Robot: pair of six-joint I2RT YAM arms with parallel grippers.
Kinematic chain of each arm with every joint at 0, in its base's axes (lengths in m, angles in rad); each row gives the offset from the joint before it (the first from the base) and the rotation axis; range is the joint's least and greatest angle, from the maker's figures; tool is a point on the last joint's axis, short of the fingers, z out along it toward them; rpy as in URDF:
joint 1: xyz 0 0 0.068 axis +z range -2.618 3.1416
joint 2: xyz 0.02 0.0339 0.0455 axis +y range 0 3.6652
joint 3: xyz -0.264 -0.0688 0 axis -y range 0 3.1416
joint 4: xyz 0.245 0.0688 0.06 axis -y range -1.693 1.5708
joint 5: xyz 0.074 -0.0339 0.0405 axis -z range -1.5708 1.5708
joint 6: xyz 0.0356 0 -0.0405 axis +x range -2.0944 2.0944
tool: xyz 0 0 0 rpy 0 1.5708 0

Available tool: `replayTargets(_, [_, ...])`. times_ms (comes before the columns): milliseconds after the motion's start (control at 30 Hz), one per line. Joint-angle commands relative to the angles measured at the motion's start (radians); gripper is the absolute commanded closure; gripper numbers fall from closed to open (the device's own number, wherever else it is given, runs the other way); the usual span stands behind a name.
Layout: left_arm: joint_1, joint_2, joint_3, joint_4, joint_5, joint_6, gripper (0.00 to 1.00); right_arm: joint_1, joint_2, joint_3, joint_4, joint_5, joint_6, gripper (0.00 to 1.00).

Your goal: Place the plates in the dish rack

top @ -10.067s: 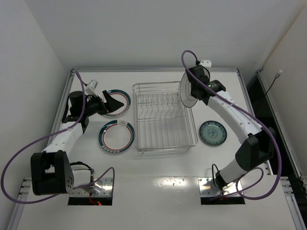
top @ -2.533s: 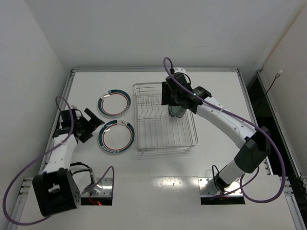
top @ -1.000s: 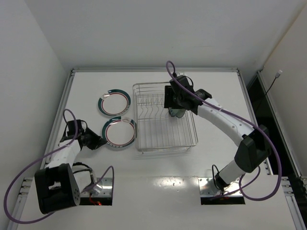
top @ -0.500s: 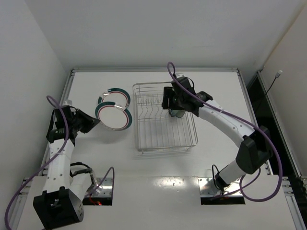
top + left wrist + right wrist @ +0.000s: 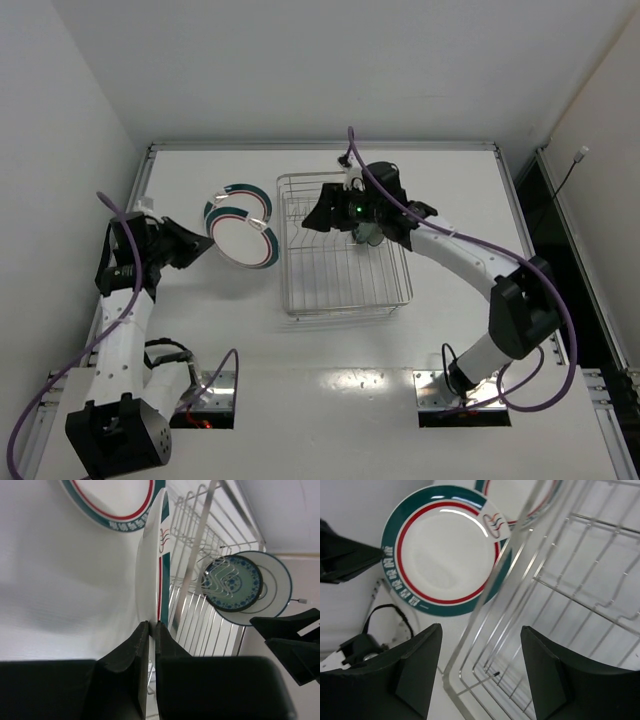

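Observation:
My left gripper [image 5: 205, 245] [image 5: 151, 624] is shut on the rim of a teal-rimmed, red-ringed plate [image 5: 245, 240] [image 5: 152, 570] [image 5: 445, 550], which hangs tilted above the table left of the dish rack [image 5: 345, 250] [image 5: 200, 545] [image 5: 545, 605]. A second teal-rimmed plate [image 5: 240, 197] [image 5: 115, 500] lies flat behind it. Inside the rack a small patterned teal plate [image 5: 232, 582] stands against a pale grey-ringed plate [image 5: 368, 233] [image 5: 272, 587]. My right gripper [image 5: 318, 212] [image 5: 480, 630] hovers open over the rack's left side with nothing between its fingers.
The white table [image 5: 460, 200] has a raised metal edge [image 5: 320, 145] along the back and white walls behind. Purple cables loop off both arms. The two arm bases sit at the near edge.
My left gripper has lifted the plate off the table and tipped it up. My right gripper has swung left across the rack and its jaws have spread wider.

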State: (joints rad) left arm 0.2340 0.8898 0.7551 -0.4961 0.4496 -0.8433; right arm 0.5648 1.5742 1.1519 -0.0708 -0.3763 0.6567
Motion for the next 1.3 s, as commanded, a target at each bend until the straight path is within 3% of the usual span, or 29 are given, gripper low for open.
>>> replayTargets(0, [-0.007,-0.005,0.093,0.097,0.047,-0.025,1.00,-0.006,0.039,-0.004,0.158,-0.167,0.029,0.39])
replayTargets(233, [-0.007,0.004,0.125,0.097,0.047,-0.007,1.00,-0.006,0.089,-0.004,0.230,-0.294,0.070,0.39])
replayTargets(633, [-0.028,0.023,0.262,0.079,0.075,0.012,1.00,-0.006,0.188,-0.073,0.558,-0.450,0.311,0.30])
replayTargets(733, [-0.038,0.023,0.236,0.143,0.124,-0.025,1.00,-0.006,0.221,-0.141,0.733,-0.473,0.432,0.26])
replayTargets(833, [-0.058,0.014,0.205,0.208,0.175,-0.072,1.00,-0.006,0.292,-0.195,1.135,-0.496,0.645,0.26])
replayTargets(933, [-0.068,0.005,0.194,0.231,0.187,-0.083,1.00,-0.006,0.372,-0.238,1.430,-0.468,0.904,0.24])
replayTargets(967, [-0.079,0.005,0.194,0.246,0.201,-0.083,1.00,-0.016,0.438,-0.238,1.620,-0.454,0.970,0.23])
replayTargets(1067, [-0.090,0.005,0.174,0.297,0.228,-0.105,1.00,-0.016,0.547,-0.238,1.885,-0.383,1.191,0.22])
replayTargets(1200, [-0.099,0.005,0.139,0.336,0.250,-0.129,1.00,-0.016,0.566,-0.204,1.885,-0.383,1.190,0.40])
replayTargets(1267, [-0.099,-0.005,0.129,0.337,0.259,-0.129,1.00,-0.016,0.557,-0.192,1.885,-0.383,1.181,0.57])
